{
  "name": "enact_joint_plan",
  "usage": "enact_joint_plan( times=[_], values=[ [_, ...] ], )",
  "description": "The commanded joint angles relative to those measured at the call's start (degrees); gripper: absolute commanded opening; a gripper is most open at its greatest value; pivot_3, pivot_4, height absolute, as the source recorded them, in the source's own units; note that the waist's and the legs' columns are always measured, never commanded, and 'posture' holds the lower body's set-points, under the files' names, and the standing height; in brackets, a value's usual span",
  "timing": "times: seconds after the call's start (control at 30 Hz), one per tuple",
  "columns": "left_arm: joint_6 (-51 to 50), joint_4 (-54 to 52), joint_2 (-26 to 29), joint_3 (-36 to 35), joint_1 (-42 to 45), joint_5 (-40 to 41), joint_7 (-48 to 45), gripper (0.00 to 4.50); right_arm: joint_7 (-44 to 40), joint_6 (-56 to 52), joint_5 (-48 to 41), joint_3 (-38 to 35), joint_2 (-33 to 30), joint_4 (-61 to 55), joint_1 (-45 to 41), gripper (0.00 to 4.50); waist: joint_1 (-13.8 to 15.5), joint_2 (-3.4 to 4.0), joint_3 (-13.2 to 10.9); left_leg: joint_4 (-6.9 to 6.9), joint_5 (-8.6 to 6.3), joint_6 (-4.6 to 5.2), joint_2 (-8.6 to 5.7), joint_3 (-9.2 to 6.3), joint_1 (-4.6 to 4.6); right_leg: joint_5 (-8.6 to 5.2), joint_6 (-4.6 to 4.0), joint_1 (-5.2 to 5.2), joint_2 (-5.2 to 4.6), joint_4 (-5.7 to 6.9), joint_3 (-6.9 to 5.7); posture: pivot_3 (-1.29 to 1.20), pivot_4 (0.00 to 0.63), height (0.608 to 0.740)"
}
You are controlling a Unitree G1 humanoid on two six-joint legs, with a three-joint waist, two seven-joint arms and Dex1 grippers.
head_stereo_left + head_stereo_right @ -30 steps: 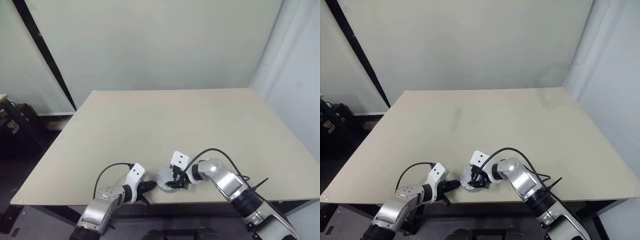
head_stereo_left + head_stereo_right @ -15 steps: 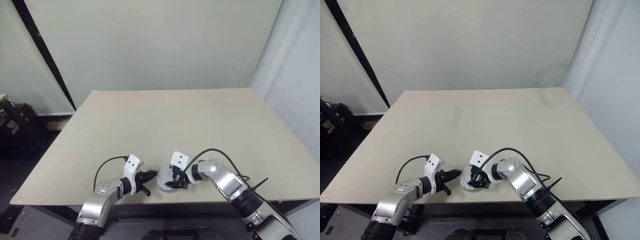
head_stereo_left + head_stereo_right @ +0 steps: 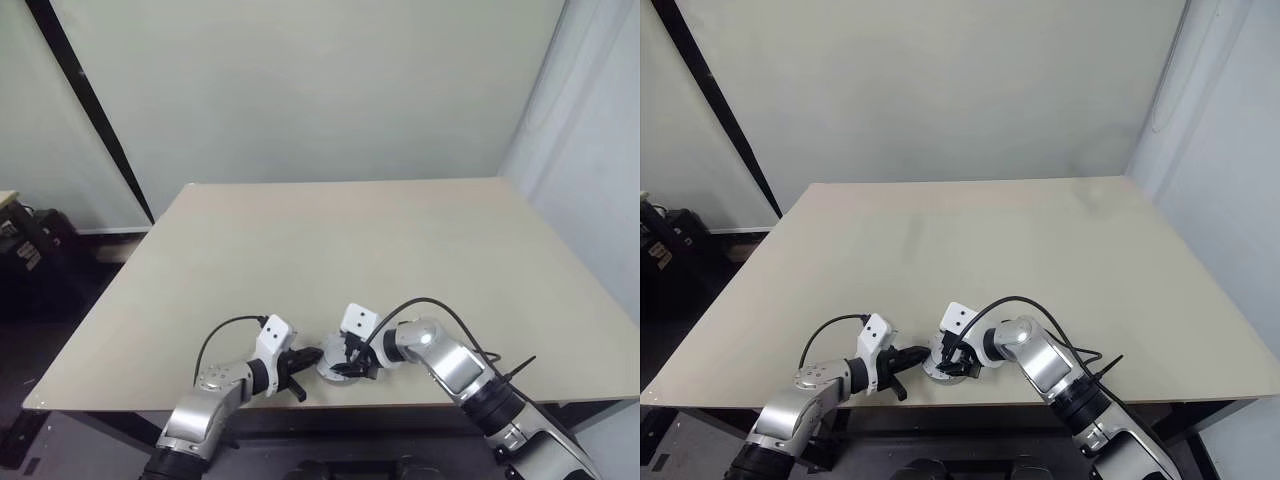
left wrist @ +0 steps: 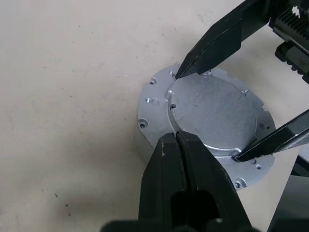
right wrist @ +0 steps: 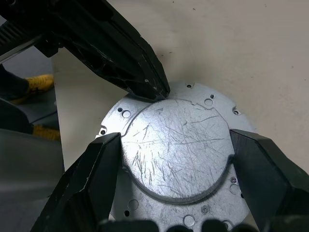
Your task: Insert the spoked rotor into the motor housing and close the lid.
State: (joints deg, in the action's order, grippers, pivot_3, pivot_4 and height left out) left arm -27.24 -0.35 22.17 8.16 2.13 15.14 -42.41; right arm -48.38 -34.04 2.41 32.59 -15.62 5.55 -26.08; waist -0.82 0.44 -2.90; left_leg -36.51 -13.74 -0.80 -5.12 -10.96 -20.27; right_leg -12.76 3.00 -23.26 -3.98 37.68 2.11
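1. Two grippers are meeting over one round silver part near the table's (image 3: 400, 240) front edge: the left gripper (image 4: 177, 137), its fingers pressed together, is resting its tips at the rim of the raised scratched disc, the lid (image 4: 212, 113), while the right gripper (image 5: 169, 150) is standing spread wide with one finger (image 5: 96, 169) on either side of that disc.
2. The lid is sitting on a flanged silver body dotted with small holes, the motor housing (image 4: 154, 108), whose coils are covered from sight; the spoked rotor cannot be made out.
3. In the head views the part (image 3: 331, 362) is showing as a small pale disc between the two wrists, too small for detail, and both arms are being cut off by the lower edge.
4. Compared with a second earlier, the left gripper is lying closer to the part, its tips now at the rim; the right is keeping its place.
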Motion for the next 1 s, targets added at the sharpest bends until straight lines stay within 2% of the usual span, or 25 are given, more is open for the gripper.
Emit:
enact_joint_plan(
  times=[0.03, 0.07, 0.13, 0.43, 0.7, 0.87, 1.0],
  values=[
    [-0.93, 2.00, 0.87, 1.33, -0.44, -2.09, 0.92, 0.00, -0.72, 1.49, -0.39, -0.82, -0.58, -1.14, -0.14, 3.30, 0.01, 0.00, 0.00, 0.00, 0.00, 0.00, 0.00, 0.00, 0.00, 0.00, 0.00, 0.00, 0.00, 0.00, 0.00, 0.00, 0.000, 0.740],
    [-0.93, 2.00, 0.91, 1.42, -0.40, -2.23, 0.95, 0.00, -1.26, 1.02, -1.55, -1.56, -0.23, -1.86, -0.13, 4.05, 0.00, 0.00, 0.00, -0.01, 0.00, 0.00, 0.00, 0.00, 0.00, 0.00, 0.00, 0.00, 0.00, 0.00, 0.00, 0.00, 0.000, 0.740],
    [-0.83, 2.06, 0.98, 1.60, -0.30, -2.53, 0.89, 0.00, -1.43, 0.24, -3.84, -3.65, 0.77, -3.39, -0.13, 4.47, -0.03, -0.01, 0.01, -0.01, 0.00, 0.00, 0.00, 0.01, -0.01, 0.00, 0.00, 0.01, 0.01, 0.00, 0.00, 0.00, 0.000, 0.740],
    [-0.95, 1.45, 1.07, 2.38, -0.31, -2.97, 0.81, 0.00, 3.58, -17.31, -12.26, -16.55, 1.38, -11.76, -1.60, 4.47, 0.03, 0.00, 0.01, -0.01, 0.00, -0.01, 0.06, -0.03, 0.00, 0.00, 0.00, 0.00, 0.00, 0.00, -0.01, 0.00, 0.000, 0.740],
    [-0.90, 1.45, 1.23, 2.72, -0.10, -2.93, 0.69, 0.00, 8.84, -37.78, -20.89, -29.92, 3.78, -7.74, 0.53, 4.47, 0.03, 0.02, 0.02, 0.02, 0.00, -0.01, 0.05, -0.02, -0.08, 0.00, 0.00, -0.04, -0.02, 0.00, 0.00, 0.00, 0.000, 0.740],
    [-0.89, 1.41, 1.43, 2.78, 0.00, -2.95, 0.59, 0.00, 10.87, -45.76, -25.56, -37.34, 7.00, -2.75, 0.58, 4.47, -0.01, 0.07, 0.01, 0.01, -0.01, -0.01, 0.05, 0.04, -0.11, -0.01, 0.00, -0.05, -0.02, 0.00, 0.02, 0.00, 0.000, 0.740],
    [-1.01, 1.11, 1.65, 2.76, 0.03, -2.88, 0.64, 0.00, 11.72, -48.56, -28.34, -40.54, 9.31, 0.34, 1.00, 4.47, -0.09, 0.10, 0.02, 0.02, -0.01, -0.01, 0.04, 0.09, -0.10, -0.01, 0.00, -0.06, -0.01, 0.00, 0.03, 0.00, 0.000, 0.740]
  ],
)
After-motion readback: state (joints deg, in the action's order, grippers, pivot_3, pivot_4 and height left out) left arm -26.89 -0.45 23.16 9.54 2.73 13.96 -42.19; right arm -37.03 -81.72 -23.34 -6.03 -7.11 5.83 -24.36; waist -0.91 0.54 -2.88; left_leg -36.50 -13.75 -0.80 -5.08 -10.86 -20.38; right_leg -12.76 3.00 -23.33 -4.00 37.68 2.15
